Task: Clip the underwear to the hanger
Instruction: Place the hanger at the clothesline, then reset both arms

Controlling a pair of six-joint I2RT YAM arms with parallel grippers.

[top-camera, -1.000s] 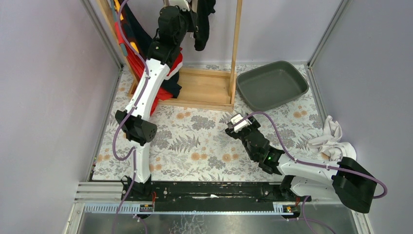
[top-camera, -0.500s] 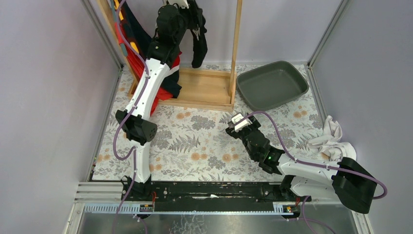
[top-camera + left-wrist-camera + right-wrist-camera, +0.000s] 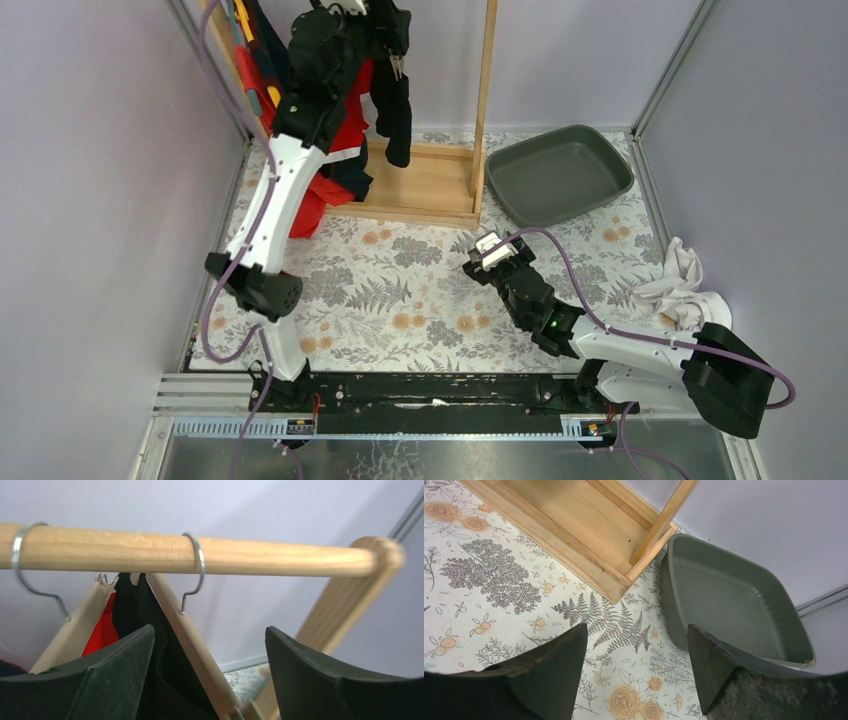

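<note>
Lilac walls [image 3: 100,150] enclose a fern-patterned table [image 3: 400,290]. At 12 o'clock, black underwear [image 3: 396,105] hangs from a wooden hanger [image 3: 185,630] on the rack's rail [image 3: 250,557], the left gripper [image 3: 210,635] spread wide beside it. The right gripper [image 3: 636,630] hovers mid-table, also spread and empty. A grey tray [image 3: 560,175] sits at 1 o'clock, white cloth [image 3: 680,285] at 3

Black underwear [image 3: 397,112] dangles from the wooden hanger [image 3: 192,640].
</note>
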